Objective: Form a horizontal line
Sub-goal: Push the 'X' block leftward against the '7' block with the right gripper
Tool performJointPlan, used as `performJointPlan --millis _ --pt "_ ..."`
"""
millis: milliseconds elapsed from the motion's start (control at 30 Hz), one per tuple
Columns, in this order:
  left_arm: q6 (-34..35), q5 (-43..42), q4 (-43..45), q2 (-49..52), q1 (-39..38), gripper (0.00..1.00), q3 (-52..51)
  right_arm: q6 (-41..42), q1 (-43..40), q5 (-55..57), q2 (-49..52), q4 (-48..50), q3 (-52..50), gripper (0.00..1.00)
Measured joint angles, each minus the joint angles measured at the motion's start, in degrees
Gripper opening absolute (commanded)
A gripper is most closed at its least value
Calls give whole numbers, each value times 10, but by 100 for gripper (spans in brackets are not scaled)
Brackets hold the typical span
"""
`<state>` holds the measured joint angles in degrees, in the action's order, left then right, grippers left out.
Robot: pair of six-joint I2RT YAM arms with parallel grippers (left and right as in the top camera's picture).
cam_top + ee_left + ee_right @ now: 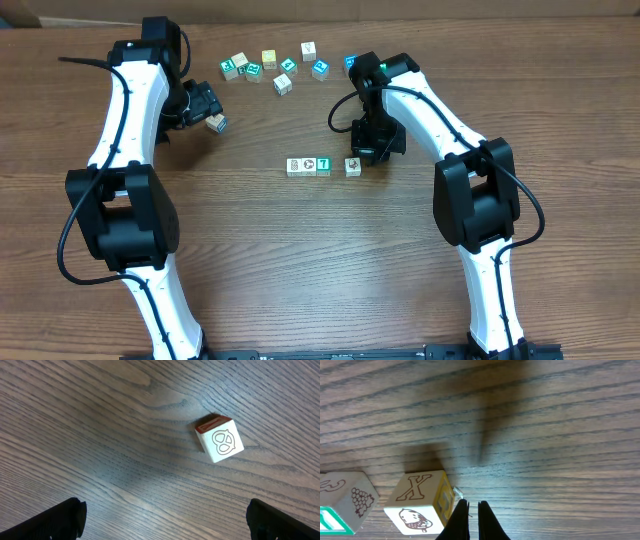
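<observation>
Four small picture cubes make up the horizontal line (pixel 322 166) in the middle of the wooden surface (pixel 330 260). Three sit touching, with one teal cube among them, and the fourth stands slightly apart at the right end. The right gripper (pixel 470 519), clenched on nothing, has its tips just beside that end cube (pixel 417 502), which is marked with an X. The left gripper (pixel 165 517) hangs released over one lone pretzel-printed cube (pixel 220 440). About nine loose cubes (pixel 283 68) lie scattered along the far side.

Bare table (pixel 320 260) before row (pixel 309 166), loose cubes (pixel 283 70) crowding far side
</observation>
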<state>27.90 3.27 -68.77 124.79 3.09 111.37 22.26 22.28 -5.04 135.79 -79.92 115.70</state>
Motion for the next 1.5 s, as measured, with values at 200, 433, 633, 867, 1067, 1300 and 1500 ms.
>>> performJointPlan --millis 200,433,633,867,1067,1300,1500 --pt "0 0 0 0 0 100 0 0 0 -7 0 2 0 4" --pt "0 0 0 0 0 100 0 0 3 -7 0 3 0 7" --pt "0 0 0 0 0 100 0 0 3 -25 0 19 0 8" --pt "0 0 0 0 0 100 0 0 4 -46 0 30 0 4" --pt "0 0 0 0 0 100 0 0 14 -50 0 32 0 4" --pt "0 0 0 0 0 100 0 0 21 -52 0 32 0 4" --pt "0 0 0 0 0 100 0 0 21 -50 0 23 0 4"
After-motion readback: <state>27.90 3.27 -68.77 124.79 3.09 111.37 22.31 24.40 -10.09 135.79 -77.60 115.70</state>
